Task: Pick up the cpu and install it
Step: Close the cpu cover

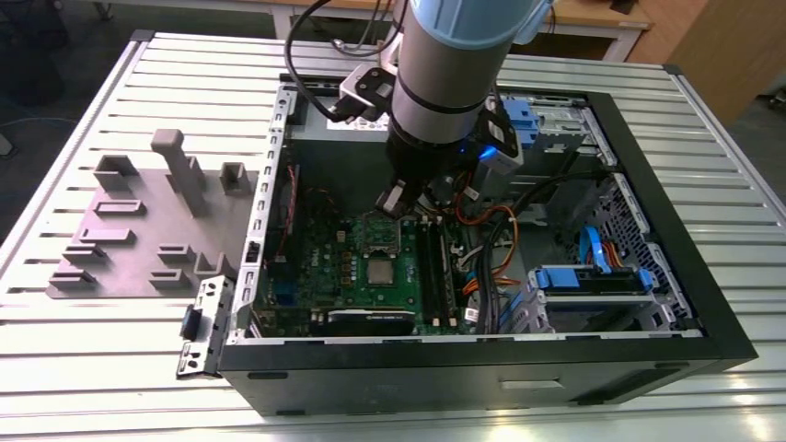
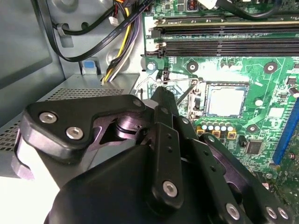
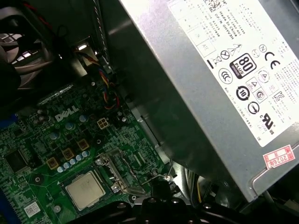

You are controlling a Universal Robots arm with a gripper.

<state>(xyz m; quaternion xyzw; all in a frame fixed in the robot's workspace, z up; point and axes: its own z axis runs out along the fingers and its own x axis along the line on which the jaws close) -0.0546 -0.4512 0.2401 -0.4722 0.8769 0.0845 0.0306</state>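
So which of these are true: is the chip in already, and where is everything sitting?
1. The cpu lies on the green motherboard. True.
2. The end effector is carrying the cpu. False: the cpu rests on the board, apart from the end effector.
3. The computer case lies open on a slatted metal table. True.
4. The grey box with the white label stands outside the case. False: it sits inside, beside the motherboard.
5. The grey fixture plate lies at the exterior view's right of the case. False: it is at the left.
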